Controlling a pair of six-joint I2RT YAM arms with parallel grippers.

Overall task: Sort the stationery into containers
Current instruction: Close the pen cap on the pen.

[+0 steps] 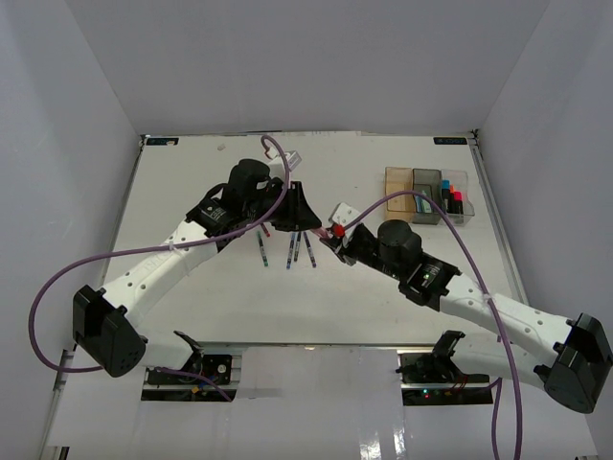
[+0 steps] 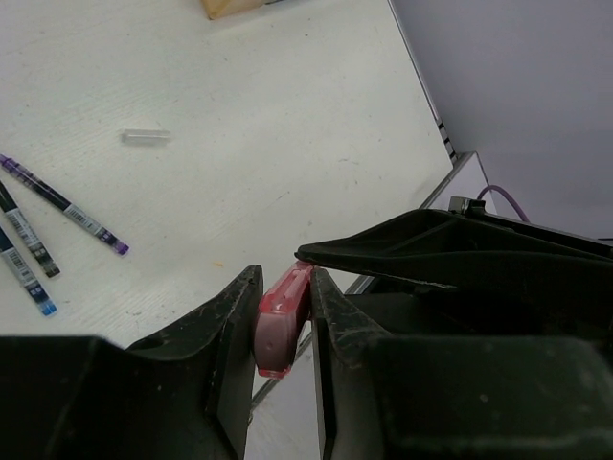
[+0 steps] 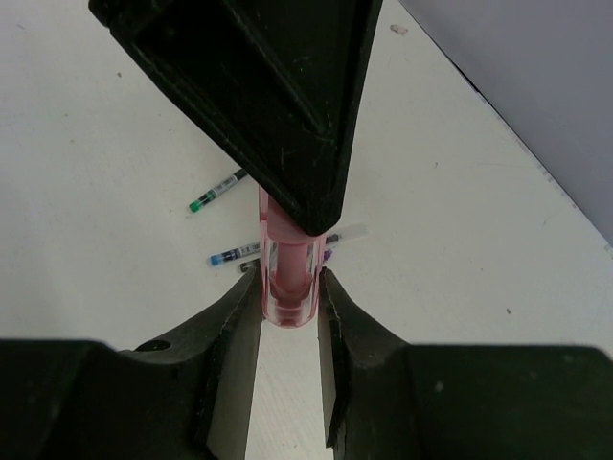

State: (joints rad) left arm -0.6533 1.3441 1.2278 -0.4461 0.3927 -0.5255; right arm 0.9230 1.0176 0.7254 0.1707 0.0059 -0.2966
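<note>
- My left pincer (image 2: 284, 287) is narrow, its jaws closed against both sides of one end of a pink marker (image 2: 280, 326). How firmly it presses I cannot tell.
- My right pincer (image 3: 289, 287) is narrow too, clamped on the other end of the same marker. The two tips meet nose to nose over the middle of the table (image 1: 192, 192).
- I judge this a hand-over. The containers (image 1: 402, 192) sit at the far right, on my right arm's side, so the marker crosses to the arm that reaches them more easily.
- The marker seems raised off the table, held between both pincers and well apart from the bins.
- At least four thin pens (image 1: 290, 251) lie on the table just beside us, not yet sorted.
- The clear bin (image 1: 466, 177) already has bright-capped highlighters (image 1: 456, 198) in it.
- Only one grip should let go, while the other holds, or the marker may drop.
</note>
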